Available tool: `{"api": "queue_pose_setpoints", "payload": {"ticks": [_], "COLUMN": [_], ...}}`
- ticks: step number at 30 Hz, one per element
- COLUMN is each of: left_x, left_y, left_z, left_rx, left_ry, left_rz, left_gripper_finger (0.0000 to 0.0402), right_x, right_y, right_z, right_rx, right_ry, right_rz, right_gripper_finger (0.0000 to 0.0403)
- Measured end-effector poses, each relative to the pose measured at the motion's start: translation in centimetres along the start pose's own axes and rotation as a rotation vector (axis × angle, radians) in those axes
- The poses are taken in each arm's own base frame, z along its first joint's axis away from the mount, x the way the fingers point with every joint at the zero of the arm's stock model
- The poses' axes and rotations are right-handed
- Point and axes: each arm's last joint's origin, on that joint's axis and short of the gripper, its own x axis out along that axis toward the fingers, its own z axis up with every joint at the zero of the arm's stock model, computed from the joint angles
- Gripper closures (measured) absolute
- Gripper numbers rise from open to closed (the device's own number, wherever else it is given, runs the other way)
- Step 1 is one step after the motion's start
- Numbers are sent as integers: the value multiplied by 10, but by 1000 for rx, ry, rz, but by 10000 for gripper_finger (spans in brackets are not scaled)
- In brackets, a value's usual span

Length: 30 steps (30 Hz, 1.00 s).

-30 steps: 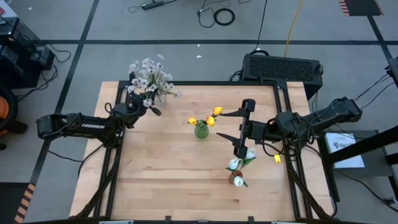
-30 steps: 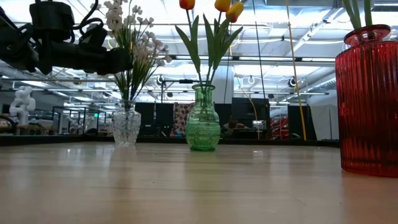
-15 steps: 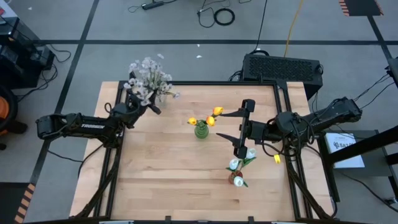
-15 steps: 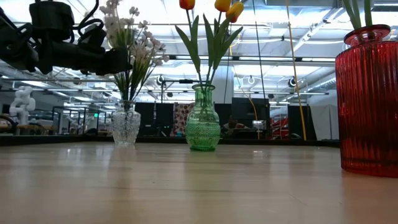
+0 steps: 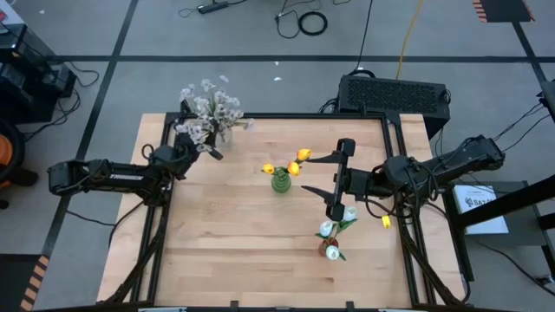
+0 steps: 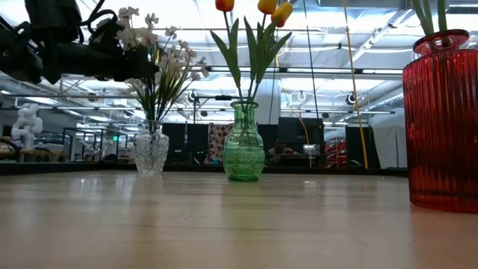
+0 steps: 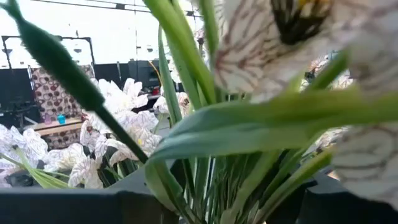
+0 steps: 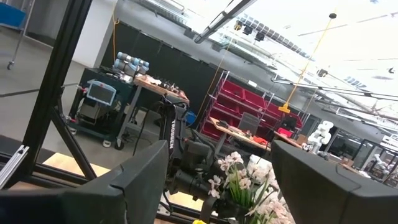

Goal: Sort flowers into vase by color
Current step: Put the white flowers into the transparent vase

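A bushy spray of pale blossoms (image 5: 208, 108) stands with its stems in a clear glass vase (image 6: 151, 149) at the table's far left corner. My left gripper (image 5: 206, 147) is level beside it, open, with the green stems (image 7: 205, 180) between its fingers. Orange-yellow tulips (image 5: 299, 158) stand in a green vase (image 6: 244, 146) mid-table. White tulips (image 5: 347, 214) stand in a red vase (image 6: 442, 119) near the right front. My right gripper (image 5: 340, 180) hangs wide open above the table, between the green and red vases, holding nothing. My left gripper stands open on either side of the spray's stems (image 6: 155, 97), above the vase's mouth, coming level from the table's left. Leaves and blossoms fill the wrist view, and I cannot tell whether either finger touches the stems.
A black box (image 5: 395, 94) sits just beyond the table's far edge. Bare wood (image 5: 234, 251) lies across the near left of the table. The dark frame rails (image 5: 165, 217) run along the table's sides.
The pale spray has shifted in its vase. Its blossoms have fanned out wider and leaned a little toward the left arm and the far edge, while the stems stay in the clear vase.
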Motion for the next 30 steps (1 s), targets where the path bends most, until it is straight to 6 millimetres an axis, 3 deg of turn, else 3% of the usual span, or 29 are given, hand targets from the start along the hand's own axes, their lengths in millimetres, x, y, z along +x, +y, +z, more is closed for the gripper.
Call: {"api": "queue_pose_setpoints", "payload": {"ticks": [10, 13, 22, 30], "left_x": [0, 4, 2, -18], "left_y": [-6, -11, -16, -18], "left_z": [3, 9, 19, 22], "left_rx": [11, 33, 35, 1], "left_ry": [14, 57, 162, 238], "left_rz": [-28, -51, 39, 30], "left_gripper_finger": [257, 236, 117, 102], "right_x": [0, 0, 0, 0], "right_y": [0, 0, 0, 0], "right_z": [0, 0, -1, -1], "right_rx": [0, 0, 9, 15], "right_ry": [0, 0, 7, 17], "right_rz": [0, 0, 3, 8], "right_gripper_finger": [127, 127, 127, 127]}}
